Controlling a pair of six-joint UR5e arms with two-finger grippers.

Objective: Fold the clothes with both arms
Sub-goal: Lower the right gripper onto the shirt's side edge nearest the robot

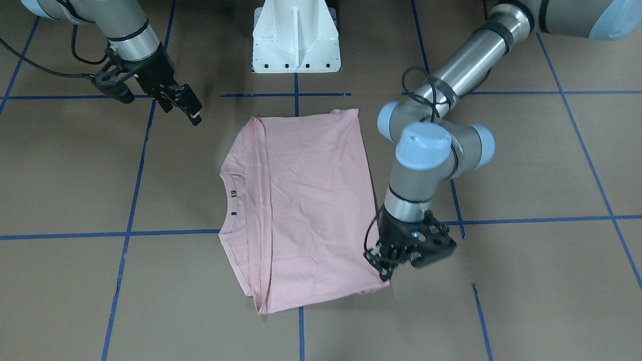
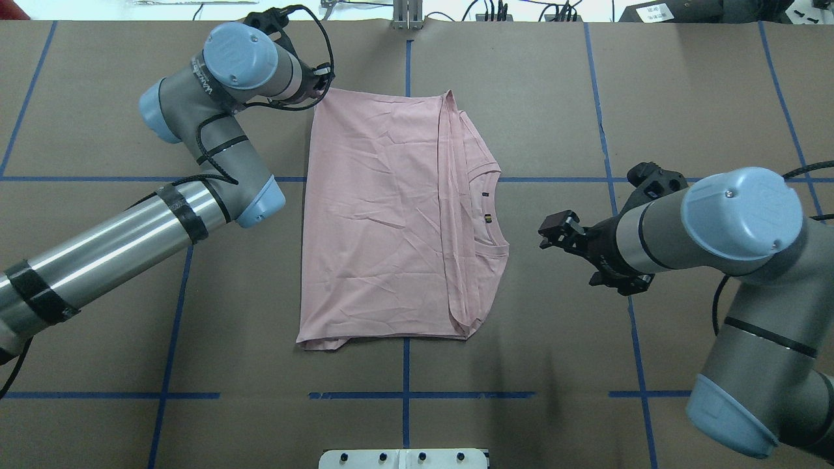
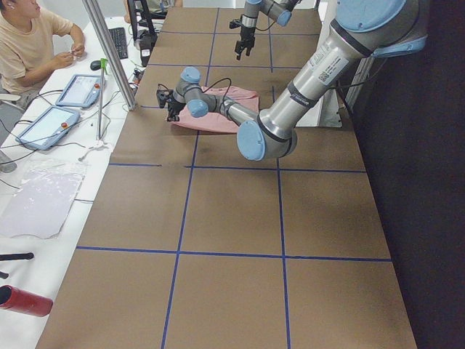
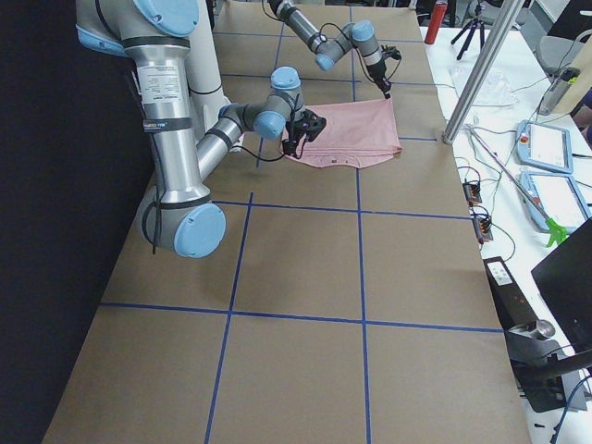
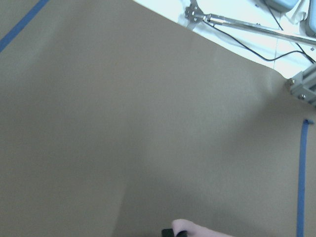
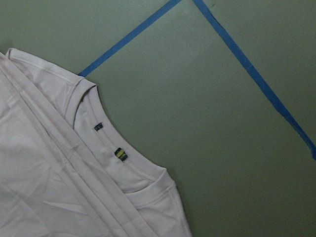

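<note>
1. The pale pink T-shirt [image 2: 384, 221] lies folded and flat on the brown surface [image 2: 560, 98]. It covers a crossing of blue tape lines [image 2: 651, 179], plain side up and lightly creased.
2. Its collar [image 2: 498, 208], with two small neck labels [image 6: 121, 154], is at the T-shirt's edge on the robot's right. A layered fold runs the T-shirt's length just inside the collar.
3. The left gripper [image 1: 385, 271] is at the T-shirt's corner farthest from the robot, on the edge opposite the collar. Its jaws are clenched on that corner. The left wrist view shows a bit of pink cloth against a black fingertip [image 5: 169, 232].
4. The left arm [image 2: 130, 241] reaches in beside that same T-shirt edge, its wrist bent down over the corner.
5. The right gripper [image 2: 550, 233] hangs near the T-shirt's collar edge, apart from the cloth, jaws released and holding nothing.
6. The white pedestal base [image 1: 296, 37] stands apart from the T-shirt on the robot's side, roughly in line with its middle.
</note>
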